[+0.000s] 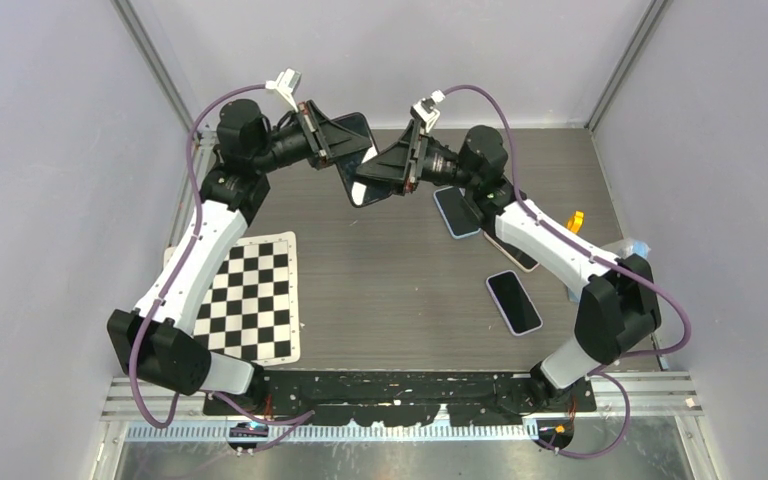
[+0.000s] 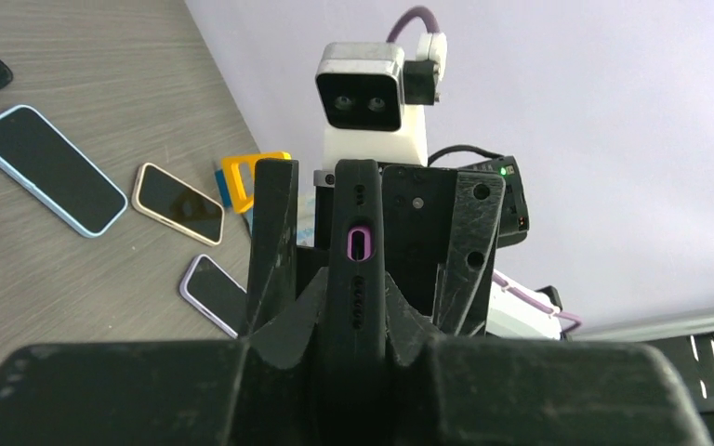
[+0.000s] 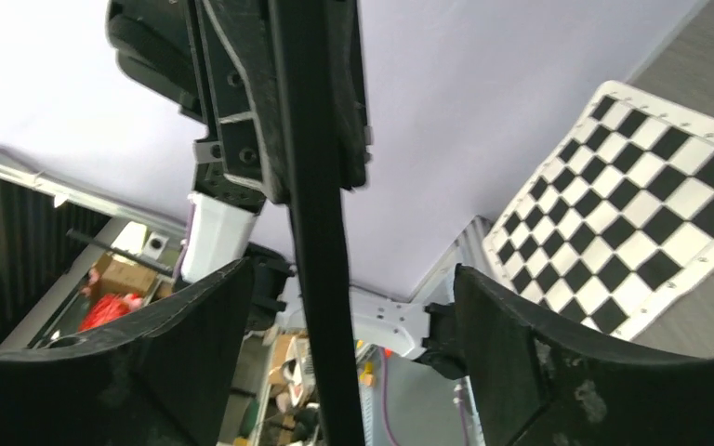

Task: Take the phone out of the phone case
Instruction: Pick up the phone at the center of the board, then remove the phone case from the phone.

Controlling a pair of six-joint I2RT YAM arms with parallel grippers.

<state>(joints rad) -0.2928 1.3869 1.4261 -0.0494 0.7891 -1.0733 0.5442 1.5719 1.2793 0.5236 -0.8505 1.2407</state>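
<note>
One cased phone (image 2: pixel 361 214) clamped in left end effector (image 2: pixel 361 321); right end effector (image 3: pixel 349 293) gapes empty

Holds both arms raised, elbows out to the sides, forearms angled in so the wrists nearly meet head-on. Reaches up and rightward with the left arm (image 1: pixel 195 250), left gripper (image 2: pixel 358 325) pinched tight on the bottom end of the phone case (image 2: pixel 360 200). Reaches up and leftward with the right arm (image 1: pixel 550 240), right gripper (image 3: pixel 353 316) spread wide, fingers (image 3: pixel 530 353) standing clear on either side of the case's edge.
</note>
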